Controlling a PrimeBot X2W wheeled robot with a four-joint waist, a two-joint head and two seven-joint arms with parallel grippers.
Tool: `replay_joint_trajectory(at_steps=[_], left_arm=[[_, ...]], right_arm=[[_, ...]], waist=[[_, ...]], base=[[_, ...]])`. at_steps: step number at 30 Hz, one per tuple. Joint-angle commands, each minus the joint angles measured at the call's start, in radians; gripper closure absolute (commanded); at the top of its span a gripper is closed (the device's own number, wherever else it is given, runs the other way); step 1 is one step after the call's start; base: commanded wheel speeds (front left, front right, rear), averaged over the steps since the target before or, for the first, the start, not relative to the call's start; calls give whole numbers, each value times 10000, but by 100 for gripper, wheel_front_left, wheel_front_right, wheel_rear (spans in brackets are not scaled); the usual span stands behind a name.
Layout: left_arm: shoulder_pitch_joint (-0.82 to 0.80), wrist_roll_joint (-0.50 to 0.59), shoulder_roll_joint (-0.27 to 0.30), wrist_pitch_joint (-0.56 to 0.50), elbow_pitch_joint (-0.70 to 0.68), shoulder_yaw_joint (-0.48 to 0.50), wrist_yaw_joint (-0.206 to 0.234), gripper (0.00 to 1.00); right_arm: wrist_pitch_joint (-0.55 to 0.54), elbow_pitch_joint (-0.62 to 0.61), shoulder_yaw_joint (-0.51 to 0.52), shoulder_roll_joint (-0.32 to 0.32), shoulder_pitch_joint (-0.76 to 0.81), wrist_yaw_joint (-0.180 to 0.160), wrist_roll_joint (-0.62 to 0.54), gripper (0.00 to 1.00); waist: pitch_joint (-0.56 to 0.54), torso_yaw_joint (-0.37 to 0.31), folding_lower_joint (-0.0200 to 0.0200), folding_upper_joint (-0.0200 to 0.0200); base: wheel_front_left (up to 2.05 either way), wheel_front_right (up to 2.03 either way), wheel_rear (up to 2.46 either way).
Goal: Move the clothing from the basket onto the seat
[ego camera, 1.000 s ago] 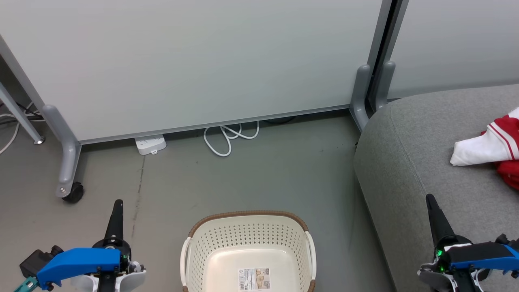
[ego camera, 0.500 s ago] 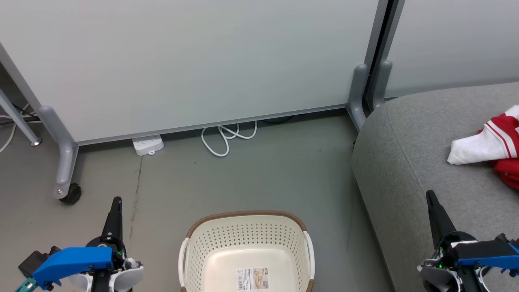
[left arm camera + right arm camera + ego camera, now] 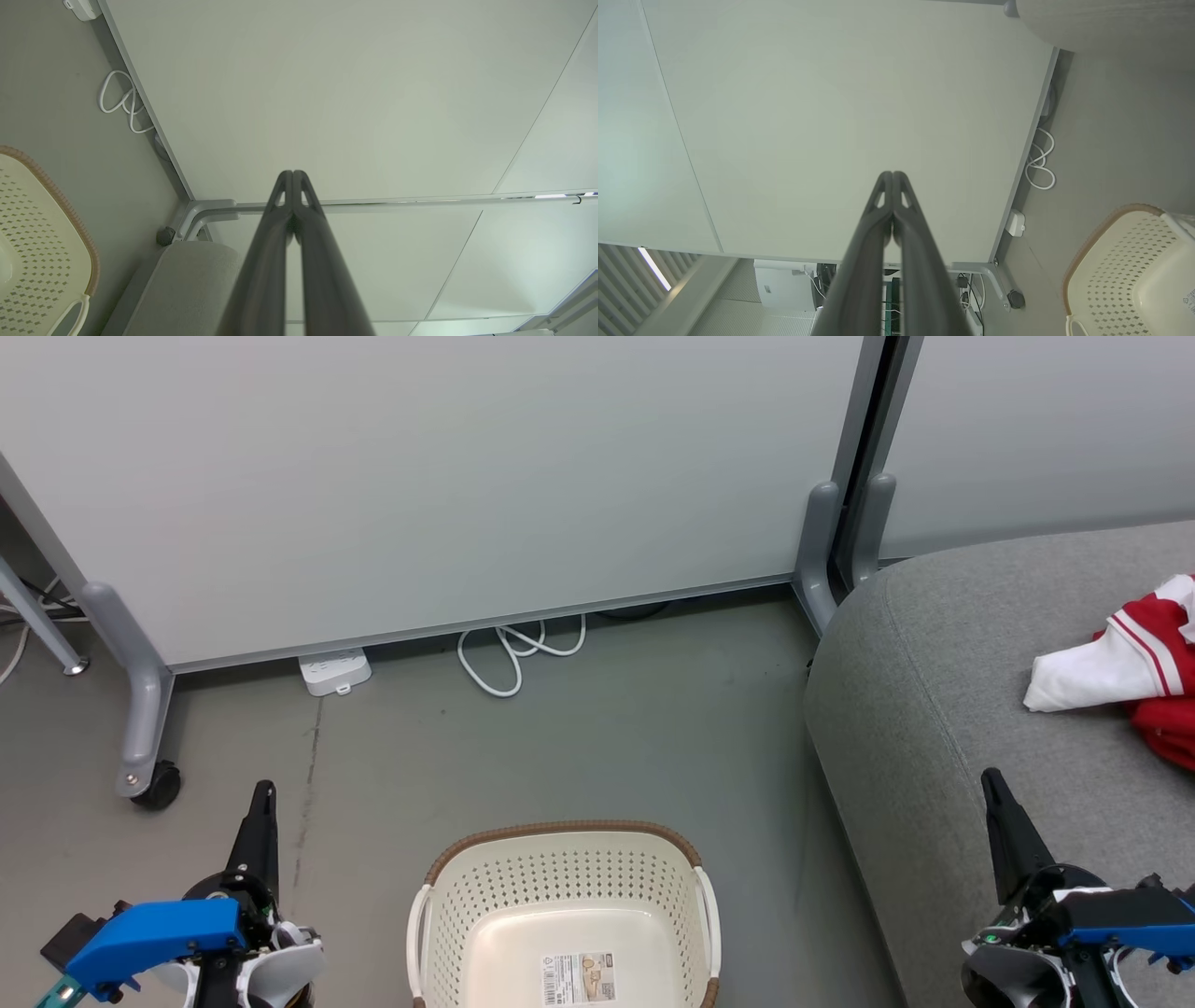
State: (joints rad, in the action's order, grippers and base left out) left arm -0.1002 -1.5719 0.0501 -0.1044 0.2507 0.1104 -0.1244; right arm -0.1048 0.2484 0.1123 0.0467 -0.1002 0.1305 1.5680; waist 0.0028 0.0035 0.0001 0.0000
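Two dark-fingered grippers flank one cream laundry basket on a grey floor: the left gripper (image 3: 265,793) at lower left and the right gripper (image 3: 991,782) at lower right. Each has its two fingers pressed together at the tips and clasps nothing, as both wrist views confirm. The basket (image 3: 560,827), with perforated walls, a brown woven-look rim and two white side handles, sits between them, well apart from either. Its visible floor is bare cream plastic carrying a single paper label (image 3: 579,978), and its near end is cut off by the lower edge of the head view. The clothing (image 3: 1097,674), red with white stripes and a white panel, lies bunched on the one grey sofa seat (image 3: 934,709) at far right, well apart from the basket. The frame edge cuts the heap off, so how many garments make it up cannot be told. Behind stand two pale partition panels (image 3: 448,485) on grey feet, with one white power strip (image 3: 333,669), one looped white cable (image 3: 518,658) and one black caster (image 3: 154,791) at their base. The label's print is too small to read.
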Motion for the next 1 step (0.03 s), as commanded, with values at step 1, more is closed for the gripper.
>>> replay_joint_trajectory(at_steps=[1], left_arm=[[-135,-213,2,-75,-71,32,-109,100]], right_arm=[[-79,-42,25,63,-136,4,243,100]], waist=[[1,-11,-1,0]], base=[[0,0,0]])
